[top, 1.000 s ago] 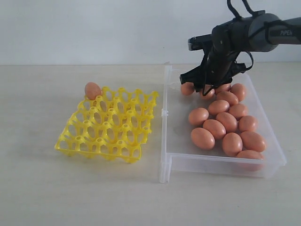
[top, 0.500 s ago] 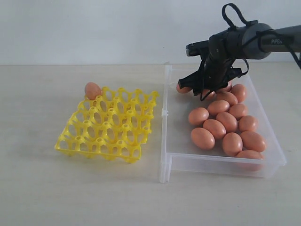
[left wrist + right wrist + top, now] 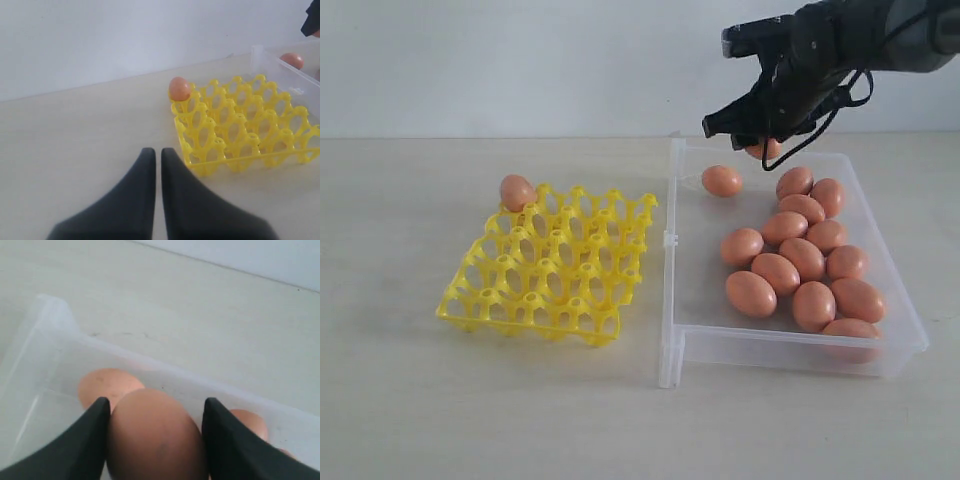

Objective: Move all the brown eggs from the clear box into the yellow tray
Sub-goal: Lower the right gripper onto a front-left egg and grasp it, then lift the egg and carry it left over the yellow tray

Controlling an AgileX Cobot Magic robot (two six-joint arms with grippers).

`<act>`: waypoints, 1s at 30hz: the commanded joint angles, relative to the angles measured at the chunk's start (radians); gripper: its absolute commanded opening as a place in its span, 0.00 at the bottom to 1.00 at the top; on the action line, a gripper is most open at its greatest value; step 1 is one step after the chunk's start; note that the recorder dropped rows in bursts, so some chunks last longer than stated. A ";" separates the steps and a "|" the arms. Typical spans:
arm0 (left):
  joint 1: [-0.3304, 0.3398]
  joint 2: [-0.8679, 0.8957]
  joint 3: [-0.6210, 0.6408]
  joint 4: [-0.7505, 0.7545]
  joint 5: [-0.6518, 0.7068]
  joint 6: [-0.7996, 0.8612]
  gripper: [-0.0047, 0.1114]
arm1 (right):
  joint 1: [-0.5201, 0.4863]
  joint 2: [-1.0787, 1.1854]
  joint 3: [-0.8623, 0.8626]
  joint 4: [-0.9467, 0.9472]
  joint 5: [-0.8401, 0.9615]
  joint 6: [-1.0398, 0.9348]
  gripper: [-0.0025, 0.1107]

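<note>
Jaws clasping a smooth orange-brown egg [image 3: 157, 435], the right gripper [image 3: 761, 139] should clear the translucent clear plastic box's [image 3: 670, 250] wall, then travel level toward the desk's left edge to the bright yellow lattice tray [image 3: 550, 262].

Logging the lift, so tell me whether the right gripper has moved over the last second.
Yes. The right gripper has risen from low inside the clear box to above its far wall, holding a brown egg.

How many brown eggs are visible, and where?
16 brown eggs: one in the yellow tray's far corner cup, one in the right claw above the clear box, one alone in the box, thirteen clustered beside it. Others may hide behind them.
</note>
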State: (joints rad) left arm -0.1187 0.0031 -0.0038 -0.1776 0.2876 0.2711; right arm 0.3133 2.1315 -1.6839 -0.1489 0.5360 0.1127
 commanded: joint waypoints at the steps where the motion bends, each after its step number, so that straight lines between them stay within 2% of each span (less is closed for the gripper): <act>1: -0.006 -0.003 0.004 0.002 -0.004 0.000 0.07 | -0.002 -0.120 0.132 0.262 -0.126 -0.221 0.02; 6: -0.006 -0.003 0.004 0.002 -0.004 0.000 0.07 | -0.002 -0.221 0.284 0.691 -0.183 -0.622 0.02; 11: -0.006 -0.003 0.004 0.002 -0.004 0.000 0.07 | 0.008 -0.283 0.411 1.242 -0.183 -1.170 0.02; 17: -0.006 -0.003 0.004 0.002 -0.004 0.000 0.07 | 0.069 -0.285 0.477 1.880 0.014 -1.810 0.02; 18: -0.006 -0.003 0.004 0.002 -0.004 0.000 0.07 | 0.081 -0.285 0.482 1.893 0.046 -1.898 0.02; 21: -0.006 -0.003 0.004 0.002 -0.004 0.000 0.07 | 0.131 -0.285 0.467 1.893 0.069 -1.956 0.02; 27: -0.006 -0.003 0.004 0.002 -0.004 0.000 0.07 | 0.229 -0.285 0.445 1.893 -0.047 -2.021 0.02; 30: -0.006 -0.003 0.004 0.002 -0.004 0.000 0.07 | 0.271 -0.285 0.422 1.893 -0.183 -1.939 0.02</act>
State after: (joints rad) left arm -0.1187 0.0031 -0.0038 -0.1776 0.2876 0.2711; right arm 0.5542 1.8621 -1.2387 1.7331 0.4740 -1.8751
